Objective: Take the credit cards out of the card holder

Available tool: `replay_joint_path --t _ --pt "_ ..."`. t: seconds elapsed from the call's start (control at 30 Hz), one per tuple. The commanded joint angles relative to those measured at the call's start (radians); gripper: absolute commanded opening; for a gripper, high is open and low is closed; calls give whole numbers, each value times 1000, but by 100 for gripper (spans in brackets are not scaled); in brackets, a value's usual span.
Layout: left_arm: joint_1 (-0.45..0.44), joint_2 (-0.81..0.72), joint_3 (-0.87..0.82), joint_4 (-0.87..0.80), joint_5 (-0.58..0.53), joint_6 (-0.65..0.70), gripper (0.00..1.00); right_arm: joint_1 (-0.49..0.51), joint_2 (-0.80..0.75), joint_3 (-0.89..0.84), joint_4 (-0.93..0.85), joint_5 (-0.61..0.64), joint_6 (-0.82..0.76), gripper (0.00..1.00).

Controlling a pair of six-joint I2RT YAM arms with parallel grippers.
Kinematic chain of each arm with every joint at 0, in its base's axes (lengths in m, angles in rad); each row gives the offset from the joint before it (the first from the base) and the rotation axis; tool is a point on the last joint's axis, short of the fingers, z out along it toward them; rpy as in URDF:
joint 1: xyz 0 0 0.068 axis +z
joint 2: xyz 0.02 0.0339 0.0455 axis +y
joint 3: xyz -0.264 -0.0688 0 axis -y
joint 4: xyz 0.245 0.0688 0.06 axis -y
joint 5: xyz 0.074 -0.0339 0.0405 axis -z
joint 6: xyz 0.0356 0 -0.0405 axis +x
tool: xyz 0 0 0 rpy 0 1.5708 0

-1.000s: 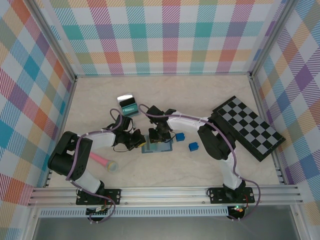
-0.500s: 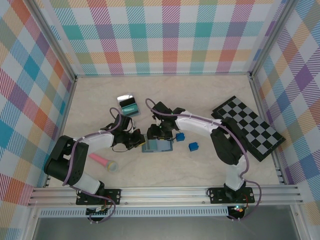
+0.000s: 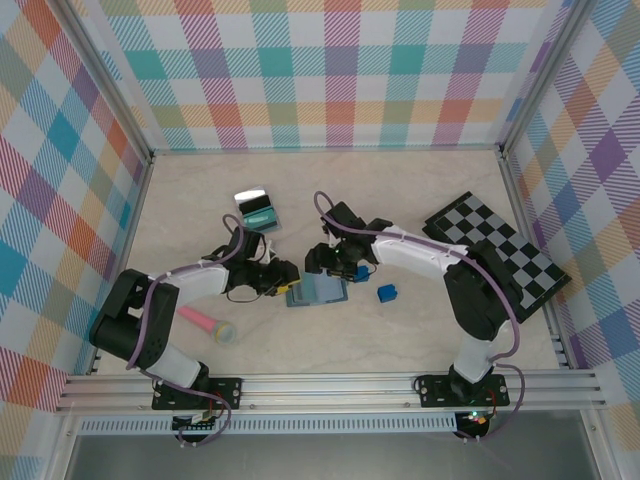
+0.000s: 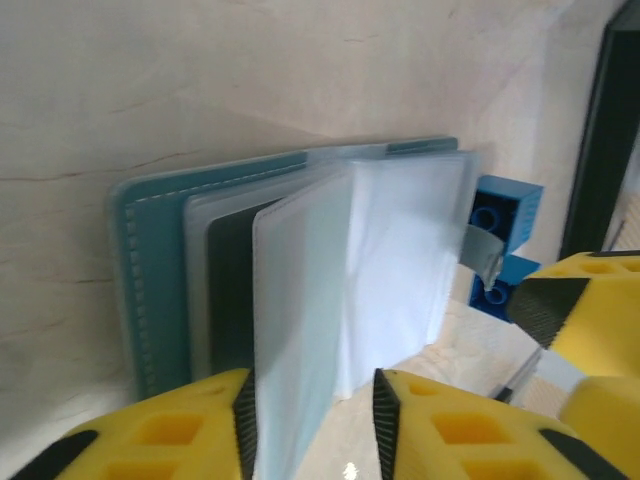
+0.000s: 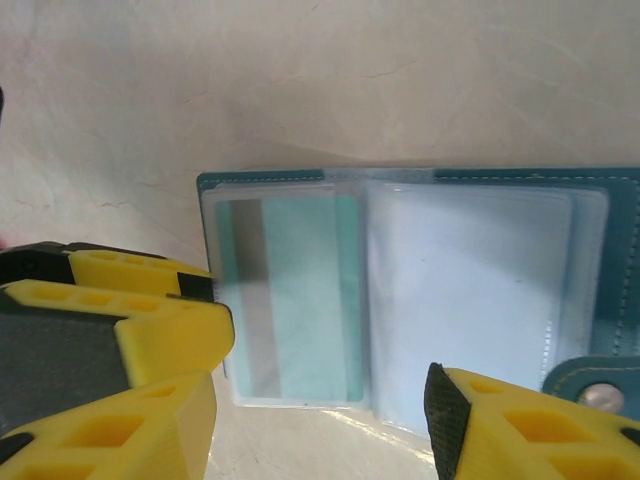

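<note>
The card holder (image 3: 320, 292) lies open on the bench (image 3: 420, 330), with a teal-green credit card (image 5: 305, 300) inside one of its clear sleeves. The left end effector (image 4: 310, 410) is spread at the holder's edge, a loose sleeve (image 4: 300, 330) standing between its fingers. The right end effector (image 5: 320, 400) hovers spread above the holder.

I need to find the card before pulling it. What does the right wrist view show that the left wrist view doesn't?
Right wrist view: the wallet lies open flat, with a teal-green card with a grey stripe in its left clear pocket, and a snap tab at lower right. Left wrist view: the clear sleeves fan upward, one leaf standing between the parted fingers of the left pincer, with two blue cubes beyond. Both: the wallet's stitched teal cover and the pale tabletop.
</note>
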Motion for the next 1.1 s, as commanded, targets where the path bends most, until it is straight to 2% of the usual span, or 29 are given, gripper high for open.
replay_joint_path --t 0.0,0.17,0.3,0.43,0.57,0.73,0.83,0.9,1.0,1.07 --pt "-12 27 6 84 77 -31 38 -11 -51 -9 32 -10 24 59" --pt "-15 36 15 95 81 -41 35 -16 -62 -23 28 12 30 58" --pt "-26 52 34 54 49 -24 25 -20 -68 -32 14 37 33 58" --pt "-27 43 80 -101 -26 63 9 -21 -75 -30 -2 53 30 57" --pt "-26 20 147 -312 -138 155 0 -22 -83 -32 -14 67 24 57" --pt "-27 -31 197 -471 -258 220 0 -24 -83 -32 -11 70 25 57" --pt "-27 -59 210 -506 -292 224 0 -24 -78 -29 -11 70 24 57" --pt "-27 -52 206 -481 -260 206 7 -25 -73 -26 -11 70 24 57" --pt "-26 -25 181 -377 -166 144 27 -25 -73 -27 -7 67 25 57" --pt "-27 -5 159 -289 -103 94 35 -26 -77 -32 -8 69 25 57"
